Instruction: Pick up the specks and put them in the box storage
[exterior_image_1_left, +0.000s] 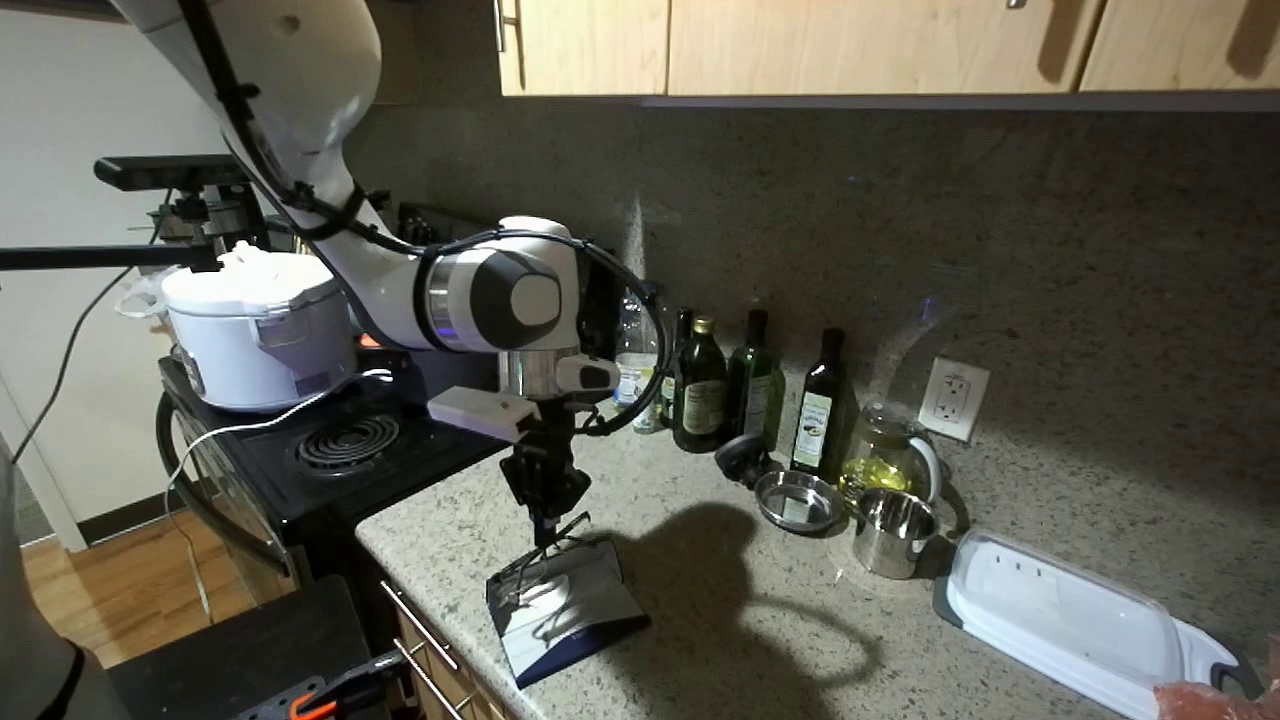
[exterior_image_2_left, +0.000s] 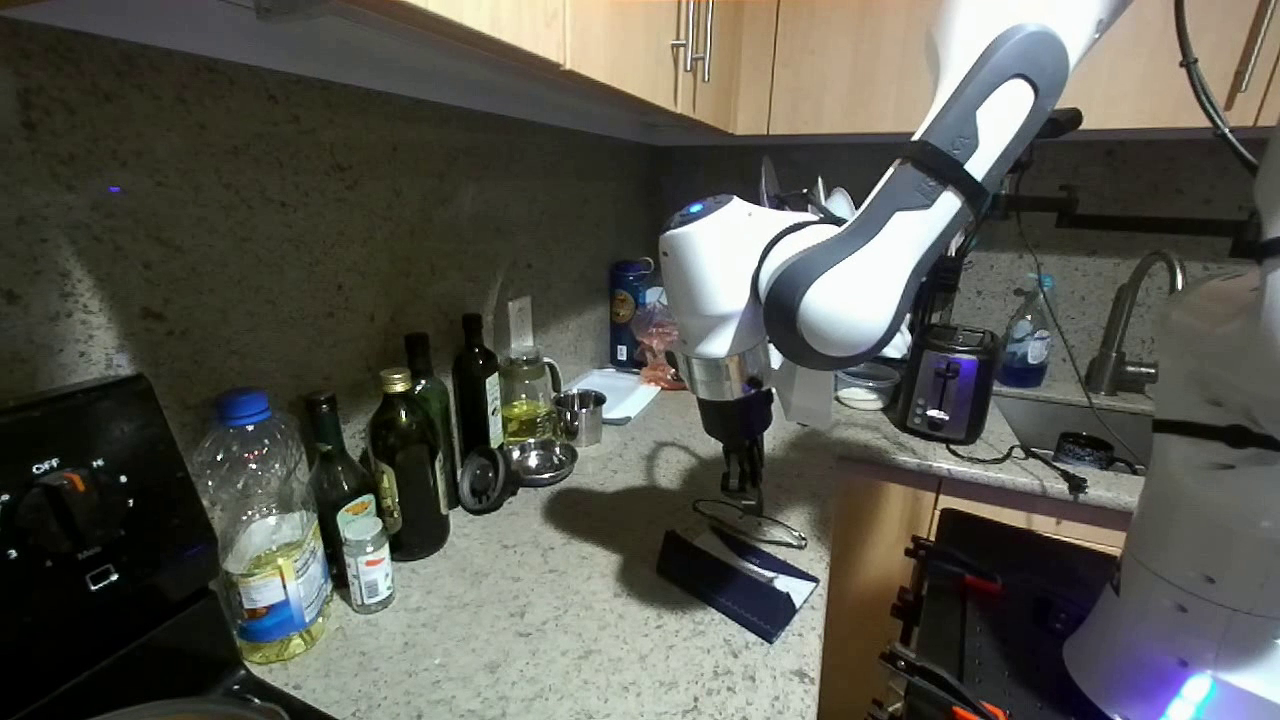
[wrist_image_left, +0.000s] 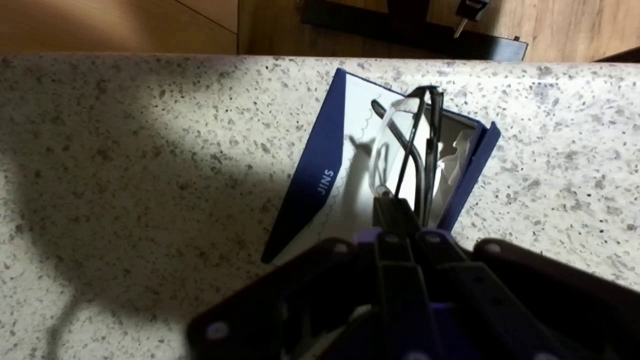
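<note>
Kitchen. In an exterior view: black coil-burner stove (exterior_image_1_left: 347, 442), left; dark bottles (exterior_image_1_left: 703, 395) along speckled backsplash (exterior_image_1_left: 1050, 250), far side; wooden wall cabinets (exterior_image_1_left: 870, 45), above. In an exterior view: toaster (exterior_image_2_left: 945, 385), faucet (exterior_image_2_left: 1115, 332) and sink (exterior_image_2_left: 1038, 420), far right.

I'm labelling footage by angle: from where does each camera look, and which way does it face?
An exterior view: from above the countertop, facing down toward the backsplash, stove at picture left; arm and gripper show.
An exterior view: from the stove end, facing along the countertop toward the toaster and faucet; arm, base and gripper show.
Wrist view: from above the gripper, facing down on the glasses held over the JINS spectacle case; the gripper shows.
Both exterior views share the dark glass bottles, glasses and JINS spectacle case.
</note>
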